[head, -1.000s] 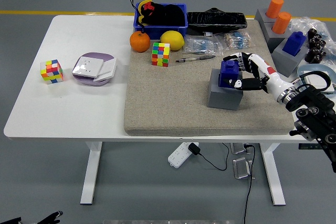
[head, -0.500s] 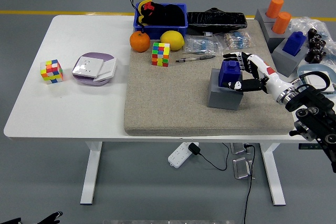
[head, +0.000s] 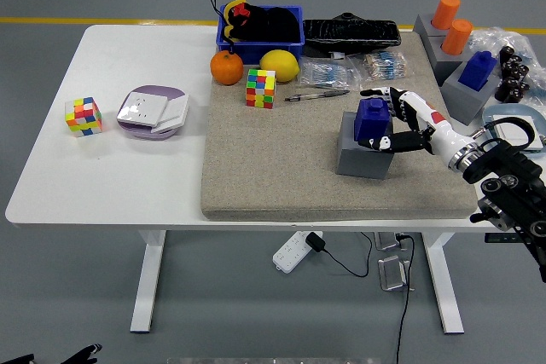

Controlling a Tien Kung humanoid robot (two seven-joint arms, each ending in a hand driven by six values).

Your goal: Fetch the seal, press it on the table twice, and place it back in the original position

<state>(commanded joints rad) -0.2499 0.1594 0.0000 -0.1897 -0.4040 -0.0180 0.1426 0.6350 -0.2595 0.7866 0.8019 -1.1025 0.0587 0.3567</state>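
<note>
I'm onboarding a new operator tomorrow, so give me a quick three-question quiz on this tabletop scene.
1. True or false: the right hand is closed around the blue seal on the grey block.
2. Which fruit lies nearest the blue bin: A) orange B) banana C) apple
3. Fill in: the purple-and-white box sits beside a ____ cube.

Key: 1 false; 2 A; 3 multicoloured

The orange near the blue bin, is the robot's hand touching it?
No. The orange lies untouched by the blue bin, while the right hand is open around the blue seal far to its right.
</note>
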